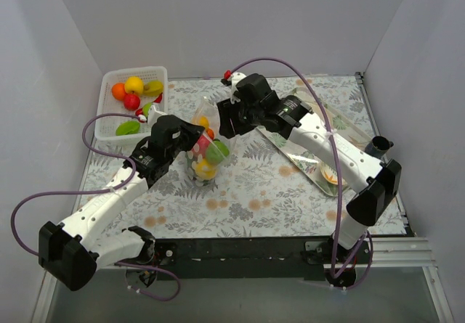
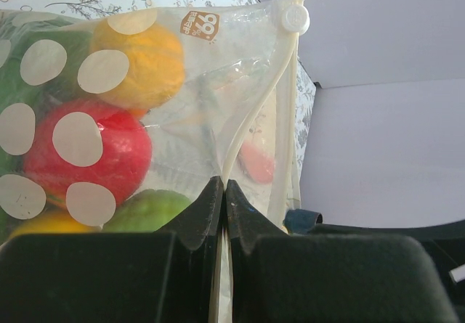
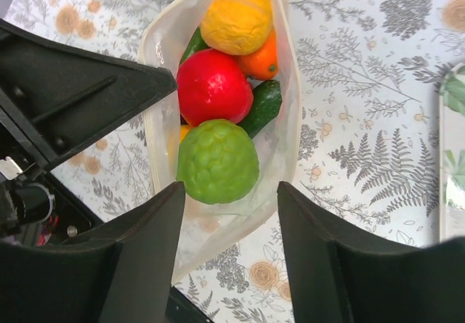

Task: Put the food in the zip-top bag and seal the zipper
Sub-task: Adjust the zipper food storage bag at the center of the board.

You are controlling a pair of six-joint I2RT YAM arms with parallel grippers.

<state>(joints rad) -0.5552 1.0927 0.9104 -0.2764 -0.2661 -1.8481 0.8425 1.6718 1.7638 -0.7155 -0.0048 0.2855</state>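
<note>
Currently the zip-top bag (image 1: 205,151) is seen at the middle of the table (image 1: 276,199), between the two arms, with its mouth gaping open. The left gripper (image 1: 190,138) is clamped on the bag's side edge. In the left wrist view the jaws are pressed together with the clear dotted film pinched between them, just below the zipper (image 2: 287,62). A white slider (image 2: 294,17) is seen at the top end of that strip.

The right gripper (image 3: 231,192) is hung over the bag mouth with its jaws spread wide and nothing gripped. The bag's rim is seen between them.

Several pieces of food are already packed inside the bag. A yellow fruit (image 3: 236,14) is at the far end, with an orange fruit (image 3: 263,62) just beside it. A red fruit (image 3: 213,87) is in the middle. A bumpy green fruit (image 3: 216,161) is nearest the right fingers. A dark green cucumber (image 3: 261,107) is wedged along the side, touching the red and green pieces.

More food is left in the white basket (image 1: 164,72) at the far left corner, well apart from the bag. An orange ball (image 1: 118,91), a yellow ball (image 1: 134,85), a red ball (image 1: 131,101) and a green piece (image 1: 128,128) are visible there.

A shiny tray (image 1: 309,174) is partly hidden under the right arm on the right side.
</note>
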